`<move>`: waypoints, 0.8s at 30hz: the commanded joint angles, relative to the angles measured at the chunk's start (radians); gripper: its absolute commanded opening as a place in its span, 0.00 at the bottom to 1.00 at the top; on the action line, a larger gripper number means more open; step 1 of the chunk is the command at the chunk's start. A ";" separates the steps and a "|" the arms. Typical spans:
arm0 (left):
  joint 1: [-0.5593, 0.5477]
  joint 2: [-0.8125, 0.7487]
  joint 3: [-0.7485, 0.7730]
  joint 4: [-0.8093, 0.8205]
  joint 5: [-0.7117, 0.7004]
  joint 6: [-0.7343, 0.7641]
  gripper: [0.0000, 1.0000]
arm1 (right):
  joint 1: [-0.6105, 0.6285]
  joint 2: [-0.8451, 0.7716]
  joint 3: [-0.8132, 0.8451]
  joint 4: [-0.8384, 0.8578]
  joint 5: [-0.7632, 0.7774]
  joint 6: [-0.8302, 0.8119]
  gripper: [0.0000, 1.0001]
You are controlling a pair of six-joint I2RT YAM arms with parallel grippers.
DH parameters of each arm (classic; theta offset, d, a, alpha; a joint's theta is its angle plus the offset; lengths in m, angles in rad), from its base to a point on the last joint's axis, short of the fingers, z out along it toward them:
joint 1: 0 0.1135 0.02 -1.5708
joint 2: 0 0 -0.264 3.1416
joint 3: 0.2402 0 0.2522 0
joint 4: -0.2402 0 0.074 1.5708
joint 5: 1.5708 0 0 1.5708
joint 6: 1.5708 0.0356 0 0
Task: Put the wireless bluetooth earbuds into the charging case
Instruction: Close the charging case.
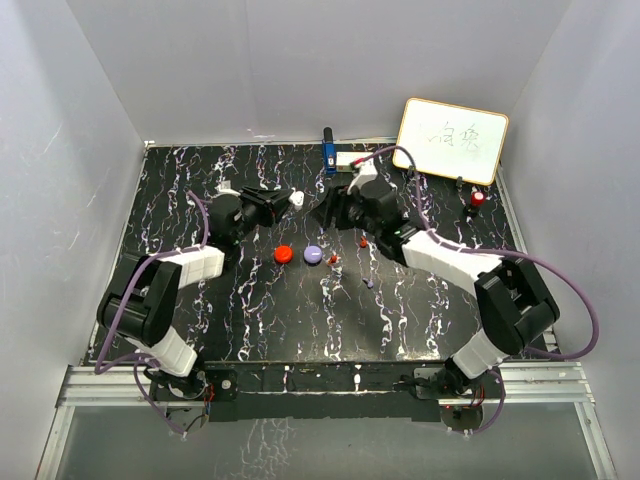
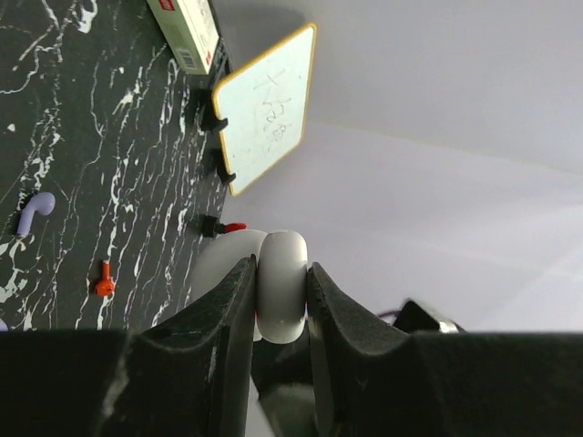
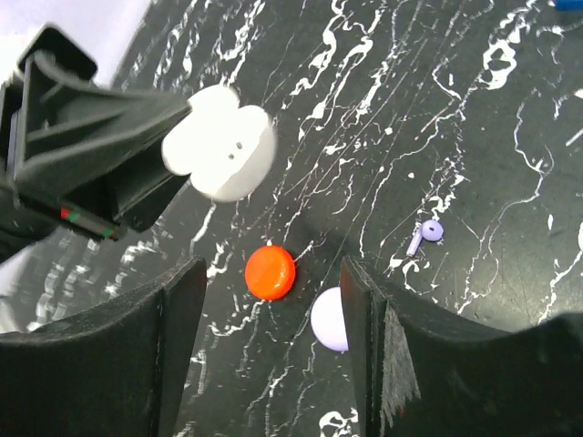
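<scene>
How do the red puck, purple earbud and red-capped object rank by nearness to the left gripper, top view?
1. red puck, just toward the bases from the left gripper.
2. purple earbud, right of centre.
3. red-capped object, far right edge.

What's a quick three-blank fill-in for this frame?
The left gripper is shut on the ____ charging case. The right gripper hangs ____ beside the case. The whiteboard stands at the far ____ corner of the table.
Missing: white; open; right.
</scene>
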 commanded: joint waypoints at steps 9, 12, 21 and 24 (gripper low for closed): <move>-0.053 -0.134 0.050 -0.191 -0.197 -0.059 0.00 | 0.146 0.052 -0.063 0.320 0.297 -0.334 0.65; -0.060 -0.137 0.057 -0.207 -0.208 -0.070 0.00 | 0.166 0.089 -0.035 0.321 0.322 -0.368 0.65; -0.080 -0.115 0.063 -0.215 -0.212 -0.089 0.00 | 0.189 0.178 0.043 0.336 0.342 -0.373 0.65; -0.083 -0.113 0.061 -0.218 -0.214 -0.091 0.00 | 0.191 0.201 0.050 0.358 0.349 -0.370 0.65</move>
